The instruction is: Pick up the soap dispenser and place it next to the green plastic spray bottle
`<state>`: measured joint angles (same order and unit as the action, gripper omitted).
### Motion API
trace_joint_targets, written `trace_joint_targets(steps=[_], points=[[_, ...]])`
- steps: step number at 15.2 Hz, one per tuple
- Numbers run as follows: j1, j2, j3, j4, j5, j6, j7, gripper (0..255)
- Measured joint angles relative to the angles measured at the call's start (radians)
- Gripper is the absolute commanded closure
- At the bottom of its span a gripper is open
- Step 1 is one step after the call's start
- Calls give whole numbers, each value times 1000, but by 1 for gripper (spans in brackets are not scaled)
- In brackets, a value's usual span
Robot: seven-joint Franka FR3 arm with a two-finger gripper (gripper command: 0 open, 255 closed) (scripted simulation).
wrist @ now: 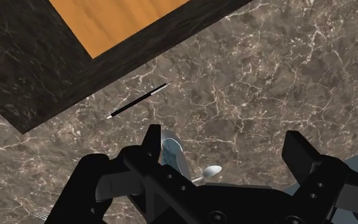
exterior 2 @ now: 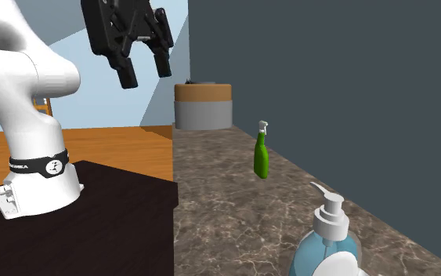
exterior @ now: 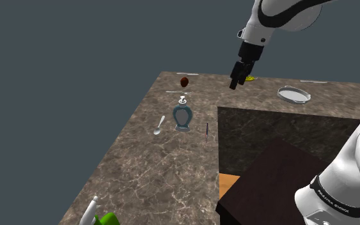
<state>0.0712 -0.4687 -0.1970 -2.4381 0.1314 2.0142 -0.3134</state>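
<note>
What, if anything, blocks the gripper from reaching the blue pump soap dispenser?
Nothing obvious, so probably yes: the gripper hangs open above the marbled counter, the blue soap dispenser stands uncovered, and the silver spoon and dark pen lie apart beside it.

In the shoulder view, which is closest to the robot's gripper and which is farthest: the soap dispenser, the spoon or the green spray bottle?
1. Soap dispenser, mid-counter, below and left of the gripper.
2. Spoon, just left of the dispenser; clearly farther from the gripper.
3. Green spray bottle, far off at the view's bottom edge.
</note>
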Motion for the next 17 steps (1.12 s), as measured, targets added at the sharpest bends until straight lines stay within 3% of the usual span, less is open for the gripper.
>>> trace_joint_targets(steps=[7, 12, 17], points=[[54, 255, -78, 81, 114, 174, -227, 0], [80, 459, -102, 179, 251, 261, -412, 0], [69, 674, -83, 322, 399, 302, -592, 0]])
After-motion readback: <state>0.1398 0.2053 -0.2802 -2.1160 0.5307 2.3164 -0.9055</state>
